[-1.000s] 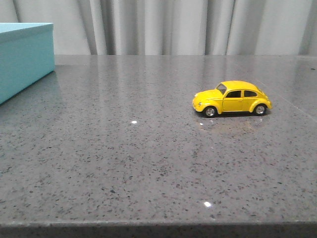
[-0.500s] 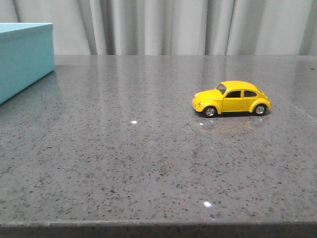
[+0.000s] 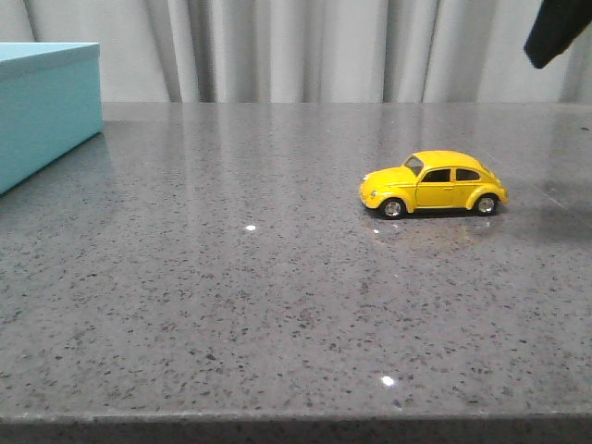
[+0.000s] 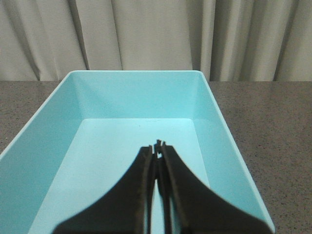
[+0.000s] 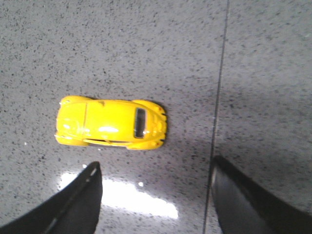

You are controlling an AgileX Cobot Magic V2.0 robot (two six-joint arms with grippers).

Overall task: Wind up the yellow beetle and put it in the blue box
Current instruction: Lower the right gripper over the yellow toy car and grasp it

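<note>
- The blue box [image 3: 46,106] stands at the far left of the grey speckled table [image 3: 231,305], only its right side and far right corner showing in the front view; the lid is off.
- In the left wrist view the box [image 4: 214,122] is open and bare inside, and the left gripper [image 4: 159,146] hangs above its floor with its dark fingers [image 4: 141,185] pressed together, holding nothing.
- A grey pleated curtain [image 3: 305,51] hangs behind the table.
- The yellow beetle [image 3: 433,183] sits on its wheels right of centre, well apart from the box, nose pointing left.
- A dark piece of the right arm [image 3: 558,32] shows in the top right corner of the front view, above and beyond the car.
- From the right wrist view, the right gripper [image 5: 156,195] hovers over the beetle [image 5: 111,122], jaws spread wide, fingers [image 5: 73,204] clear of the car.
- A thin seam [image 5: 218,107] runs across the table beside the car.
</note>
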